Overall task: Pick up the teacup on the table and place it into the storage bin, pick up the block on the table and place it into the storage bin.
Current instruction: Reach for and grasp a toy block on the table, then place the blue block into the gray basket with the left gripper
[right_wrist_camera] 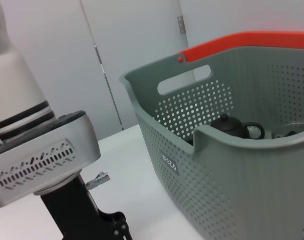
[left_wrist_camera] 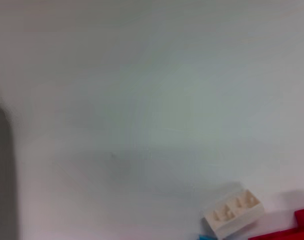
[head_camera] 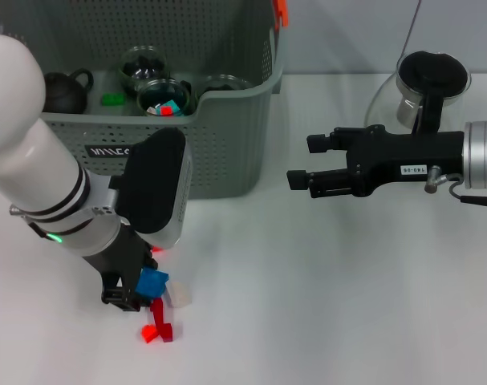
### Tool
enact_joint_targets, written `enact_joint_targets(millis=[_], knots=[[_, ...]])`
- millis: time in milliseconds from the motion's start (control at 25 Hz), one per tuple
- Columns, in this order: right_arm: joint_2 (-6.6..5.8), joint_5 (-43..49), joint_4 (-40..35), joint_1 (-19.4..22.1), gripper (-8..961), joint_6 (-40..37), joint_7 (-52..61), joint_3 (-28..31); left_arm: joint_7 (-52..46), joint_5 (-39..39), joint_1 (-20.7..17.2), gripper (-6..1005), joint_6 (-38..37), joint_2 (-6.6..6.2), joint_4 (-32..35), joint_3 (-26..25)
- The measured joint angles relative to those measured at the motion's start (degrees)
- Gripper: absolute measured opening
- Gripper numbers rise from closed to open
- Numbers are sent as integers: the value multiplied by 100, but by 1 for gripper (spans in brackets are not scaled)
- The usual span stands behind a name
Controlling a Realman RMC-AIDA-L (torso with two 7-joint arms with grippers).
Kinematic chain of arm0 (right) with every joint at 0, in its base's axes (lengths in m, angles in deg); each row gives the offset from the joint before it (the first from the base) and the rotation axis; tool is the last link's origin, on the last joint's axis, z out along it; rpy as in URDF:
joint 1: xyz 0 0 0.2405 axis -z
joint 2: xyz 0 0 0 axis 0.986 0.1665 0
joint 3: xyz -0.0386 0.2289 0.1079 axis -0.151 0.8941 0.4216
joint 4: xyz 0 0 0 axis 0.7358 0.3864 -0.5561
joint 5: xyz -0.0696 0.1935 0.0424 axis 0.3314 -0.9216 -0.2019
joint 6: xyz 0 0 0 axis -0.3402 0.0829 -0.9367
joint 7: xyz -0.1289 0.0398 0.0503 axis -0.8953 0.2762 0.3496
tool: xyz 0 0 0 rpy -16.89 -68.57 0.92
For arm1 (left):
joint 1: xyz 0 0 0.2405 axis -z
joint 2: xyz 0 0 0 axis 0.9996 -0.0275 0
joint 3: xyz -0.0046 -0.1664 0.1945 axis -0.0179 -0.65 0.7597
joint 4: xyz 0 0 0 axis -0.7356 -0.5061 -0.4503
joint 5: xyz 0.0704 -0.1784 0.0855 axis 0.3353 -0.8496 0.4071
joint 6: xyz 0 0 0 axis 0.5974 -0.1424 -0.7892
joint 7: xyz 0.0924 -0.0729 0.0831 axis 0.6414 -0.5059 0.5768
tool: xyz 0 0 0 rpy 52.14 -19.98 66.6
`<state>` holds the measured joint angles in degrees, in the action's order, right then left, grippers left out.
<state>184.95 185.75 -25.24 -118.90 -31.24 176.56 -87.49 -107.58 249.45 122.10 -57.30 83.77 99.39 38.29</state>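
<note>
Head view. Your large grey perforated plastic storage bin sits at the back of the white table. Inside it you have one black teapot, one small green block and three dark glass teacups; the front cup holds red and teal pieces. An orange clip sits on the bin's rim.

Your left gripper is down on the table in front of the bin, among loose blocks. One blue block sits right at its fingertips, one white block just beside them, and red pieces just past them. You cannot tell whether the fingers are clamped on the blue block or merely touching it.

Your right gripper hangs above the table beside the bin, black fingers apart and holding nothing. Behind its arm stands one clear glass pitcher with a black lid.

Left wrist view. You get bare table, one cream studded block, a red edge and a sliver of blue at the frame's border. No fingers show.

Right wrist view. You see the bin's wall with its logo, the orange rim, and the teapot inside. The left arm's white wrist housing stands apart from the bin.
</note>
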Motion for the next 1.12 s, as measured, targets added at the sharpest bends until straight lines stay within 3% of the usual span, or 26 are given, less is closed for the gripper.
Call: enact_joint_targets(millis=[200, 440, 600, 640, 680, 760, 880, 960, 1120], knots=[[0, 0, -1, 7, 879, 0, -1, 0, -130, 8, 49, 535, -77, -8, -2, -45], [0, 0, -18, 8, 879, -3, 0, 0, -346, -42, 78, 411, -413, -11, 257, -540], [-22, 0, -35, 8, 879, -35, 37, -1, -628, -407, 63, 411, -1079, -3, 768, -1553], [-26, 0, -36, 8, 879, -43, 39, 0, -628, -407, 63, 411, -1079, -3, 768, -1553], [-28, 0, -34, 7, 879, -50, 40, -1, -846, -859, 69, 411, -1534, -12, 996, -2415], [-36, 1, -22, 8, 879, -62, 38, -6, -1088, -1250, 103, 411, -1820, -42, 1120, -3085], [-45, 6, -15, 8, 880, -99, 11, -38, -1546, -2259, 191, 411, -2330, -186, 1227, -4307], [-46, 18, -15, 3, 880, -163, -6, -48, -1863, -2977, 231, 410, -2439, -329, 1203, -4826], [-59, 34, -21, -30, 880, -316, -31, -64, -2166, -3833, 250, 410, -1642, -628, 1074, -5117]])
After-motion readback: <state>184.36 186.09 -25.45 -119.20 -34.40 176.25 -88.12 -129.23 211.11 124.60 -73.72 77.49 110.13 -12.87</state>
